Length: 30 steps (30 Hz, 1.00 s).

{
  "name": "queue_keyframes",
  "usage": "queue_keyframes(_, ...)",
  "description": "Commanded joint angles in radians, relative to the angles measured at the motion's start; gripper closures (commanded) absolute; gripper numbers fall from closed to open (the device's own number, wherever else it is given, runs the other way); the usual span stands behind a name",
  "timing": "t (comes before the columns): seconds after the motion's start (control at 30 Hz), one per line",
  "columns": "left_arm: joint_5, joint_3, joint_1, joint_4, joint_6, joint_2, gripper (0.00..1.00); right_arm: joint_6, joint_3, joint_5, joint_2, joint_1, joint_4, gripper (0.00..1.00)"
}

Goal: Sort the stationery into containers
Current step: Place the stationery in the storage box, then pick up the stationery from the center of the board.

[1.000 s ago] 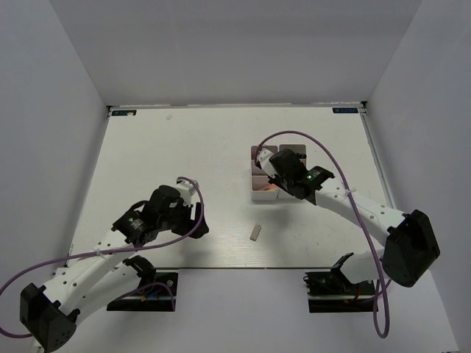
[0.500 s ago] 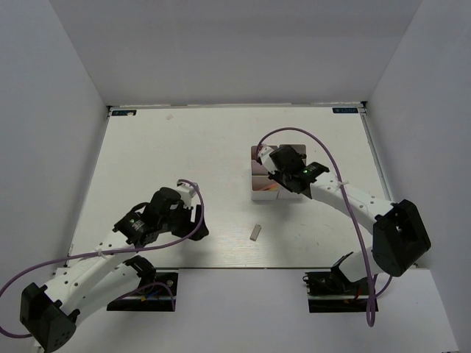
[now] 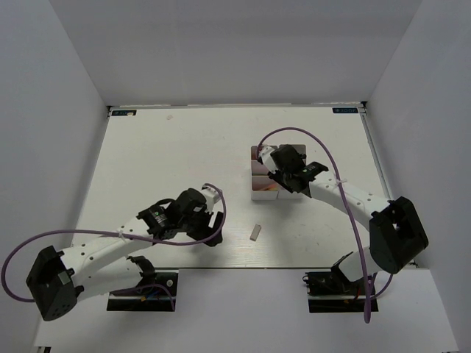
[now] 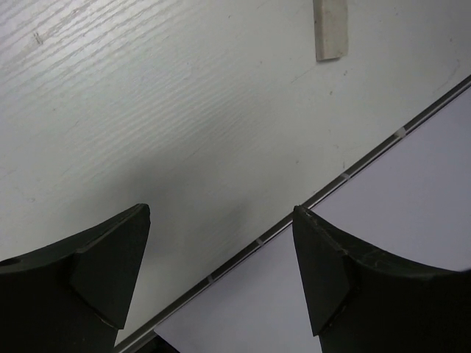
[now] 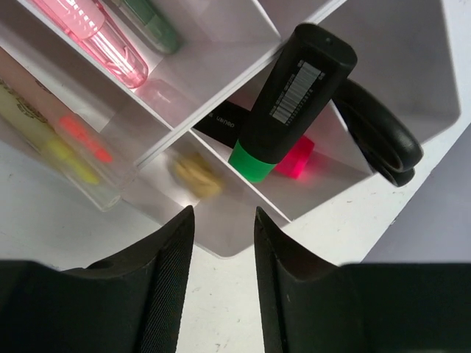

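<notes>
Left fingers (image 4: pixel 110 257), apart, have swung nearer 1 cream stick (image 4: pixel 329 29); right fingers (image 5: pixel 165 279) gape above 4 bins (image 5: pixel 228 33).

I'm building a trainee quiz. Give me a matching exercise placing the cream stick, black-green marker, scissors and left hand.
1 cream stick
2 black-green marker
3 scissors
4 left hand

A tilted over a divider of the bins
B open above the table near its edge
C loose on the table, outside the bins
D handle inside one of the bins

Pairs: 1-C, 2-A, 3-D, 4-B
</notes>
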State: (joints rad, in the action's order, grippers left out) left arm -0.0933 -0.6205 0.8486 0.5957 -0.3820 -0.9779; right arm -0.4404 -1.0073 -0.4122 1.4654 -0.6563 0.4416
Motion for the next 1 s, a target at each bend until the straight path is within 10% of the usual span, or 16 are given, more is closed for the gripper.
queue_keyframes(0.0, 0.046, -0.061, 0.043, -0.054, 0.014, -0.048, 0.12, 0.006, 0.004, 0.012, -0.002, 0.009, -0.024, 0.57)
queue_keyframes(0.17, 0.046, -0.084, 0.072, -0.094, 0.006, -0.099, 0.12, 0.012, 0.006, 0.020, -0.014, 0.017, -0.017, 0.58)
queue_keyframes(0.23, 0.052, -0.090, 0.082, -0.128, -0.004, -0.117, 0.14, 0.034, 0.001, 0.042, -0.054, 0.015, 0.003, 0.75)
queue_keyframes(0.27, 0.056, -0.090, 0.090, -0.140, -0.011, -0.133, 0.16, 0.058, -0.005, 0.056, -0.071, 0.017, 0.029, 1.00)
queue_keyframes(0.3, 0.059, -0.096, 0.101, -0.152, -0.024, -0.142, 0.19, 0.092, -0.010, 0.068, -0.092, 0.017, 0.052, 1.00)
queue_keyframes(0.43, 0.090, -0.149, 0.150, -0.237, -0.037, -0.293, 0.61, 0.198, -0.004, 0.101, -0.245, 0.035, 0.109, 0.98)
queue_keyframes(0.5, 0.139, -0.229, 0.193, -0.237, -0.038, -0.346, 0.63, 0.270, 0.031, 0.067, -0.295, 0.044, 0.100, 0.25)
queue_keyframes(0.6, 0.200, -0.358, 0.228, -0.214, -0.047, -0.519, 0.43, 0.295, 0.109, -0.060, -0.359, 0.063, 0.020, 0.10)
queue_keyframes(0.73, 0.300, -0.499, 0.299, -0.148, -0.081, -0.663, 0.33, 0.345, 0.185, -0.108, -0.430, 0.118, -0.069, 0.65)
queue_keyframes(0.97, 0.299, -0.582, 0.287, -0.125, -0.110, -0.809, 0.31, 0.370, 0.207, -0.065, -0.488, 0.201, -0.073, 0.67)
